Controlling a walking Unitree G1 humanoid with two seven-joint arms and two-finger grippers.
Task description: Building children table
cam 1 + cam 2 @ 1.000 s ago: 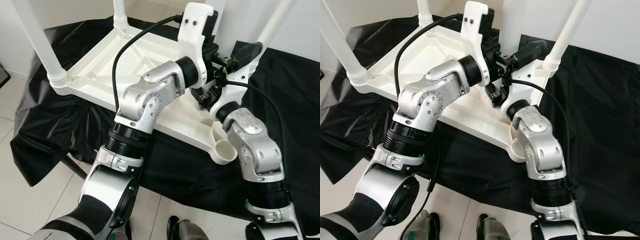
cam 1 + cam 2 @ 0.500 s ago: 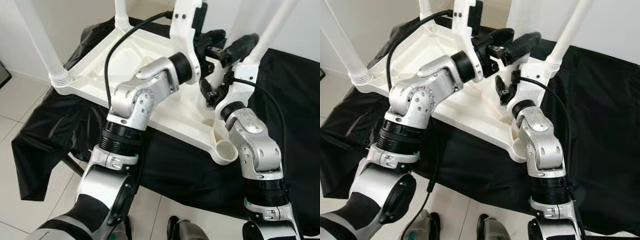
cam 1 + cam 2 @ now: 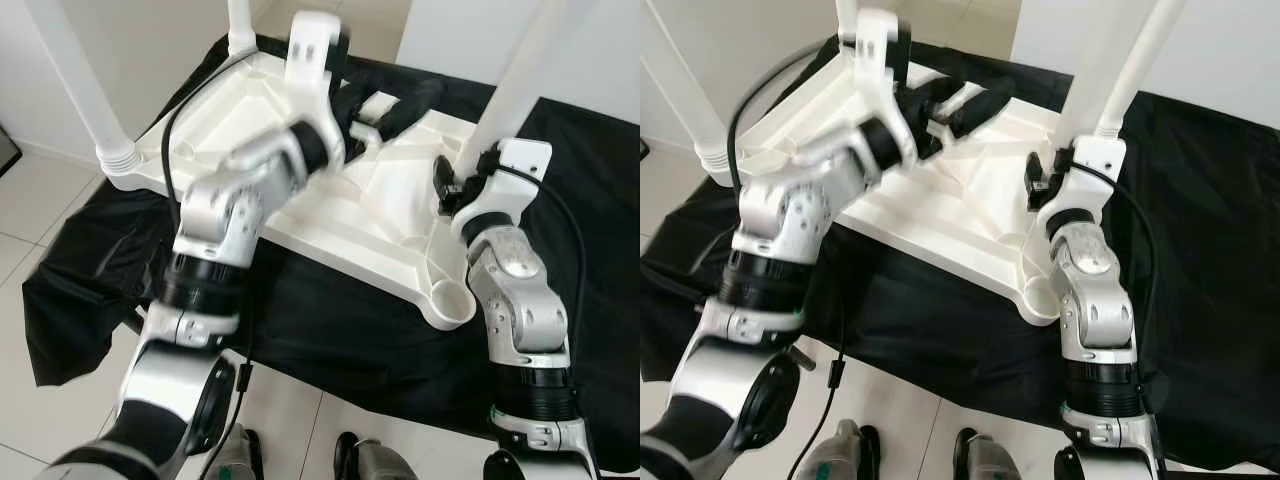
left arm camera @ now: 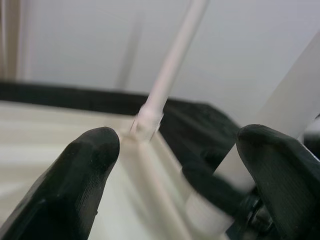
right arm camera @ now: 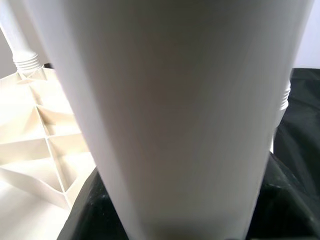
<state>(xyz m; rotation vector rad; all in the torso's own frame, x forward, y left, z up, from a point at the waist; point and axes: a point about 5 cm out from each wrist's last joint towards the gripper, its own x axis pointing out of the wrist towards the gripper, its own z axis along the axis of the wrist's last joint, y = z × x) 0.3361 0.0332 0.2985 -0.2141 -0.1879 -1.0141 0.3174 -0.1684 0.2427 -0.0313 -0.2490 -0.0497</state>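
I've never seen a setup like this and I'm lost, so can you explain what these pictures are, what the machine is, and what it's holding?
It is a humanoid robot with two silver arms, each ending in two black fingers. The two wide pictures come from cameras on its head, looking down; the two close-ups come from cameras on its wrists. In front of it a white plastic children's table lies upside down on a black cloth, with three legs standing up and one corner socket still empty. The right gripper holds the loose fourth leg. The left gripper is open above the table's underside, holding nothing.
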